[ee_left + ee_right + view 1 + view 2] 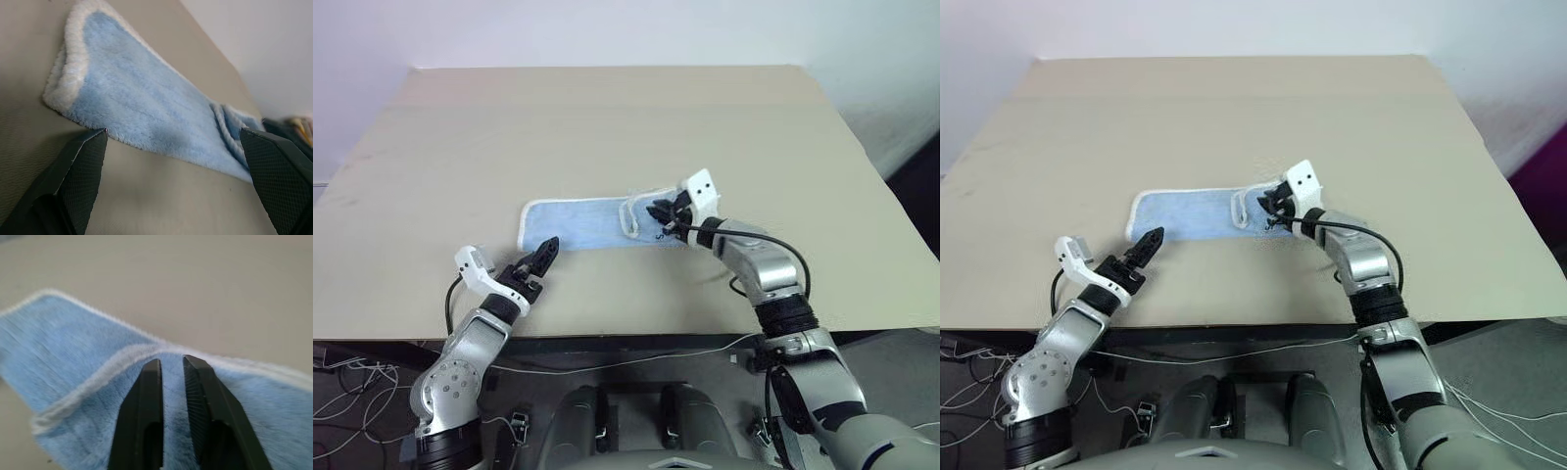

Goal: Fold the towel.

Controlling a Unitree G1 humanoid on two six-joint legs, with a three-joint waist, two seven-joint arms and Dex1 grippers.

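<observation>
Right wrist view: right gripper (172,363) nearly pressed together over the folded flap of the towel (582,223) lying long and flat mid-surface (607,127), nothing clearly pinched — could slip off the fluffy edge; left gripper (173,142) spread wide just beside the near edge — could miss it.

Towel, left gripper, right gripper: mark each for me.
towel (578,223), left eye view, flat blue middle.
left gripper (544,249), left eye view, between its fingertips.
right gripper (170,363), right wrist view, between its fingertips.
</observation>
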